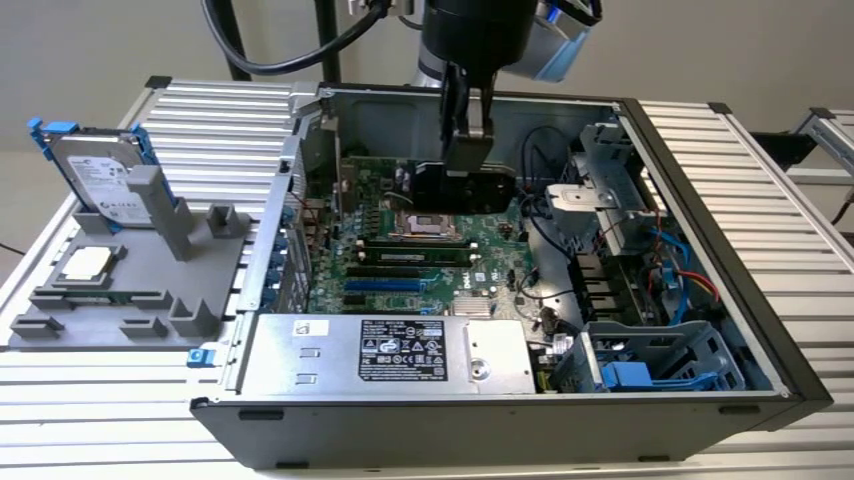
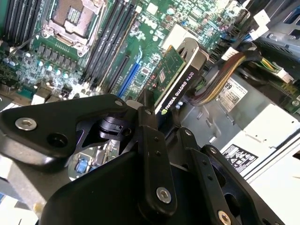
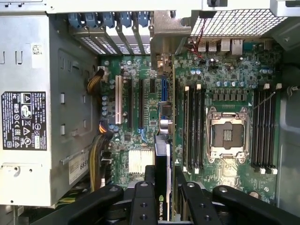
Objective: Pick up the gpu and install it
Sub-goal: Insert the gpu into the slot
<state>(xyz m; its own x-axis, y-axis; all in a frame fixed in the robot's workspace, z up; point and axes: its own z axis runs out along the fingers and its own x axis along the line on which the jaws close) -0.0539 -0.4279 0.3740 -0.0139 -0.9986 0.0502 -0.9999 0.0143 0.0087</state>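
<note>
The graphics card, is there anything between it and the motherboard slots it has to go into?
Nothing visible blocks it. The hand grips the graphics card edge-on above the motherboard, over the open slots beside the memory sticks. The yellow cable bundle sits off to the side by the power supply, clear of the slots.
</note>
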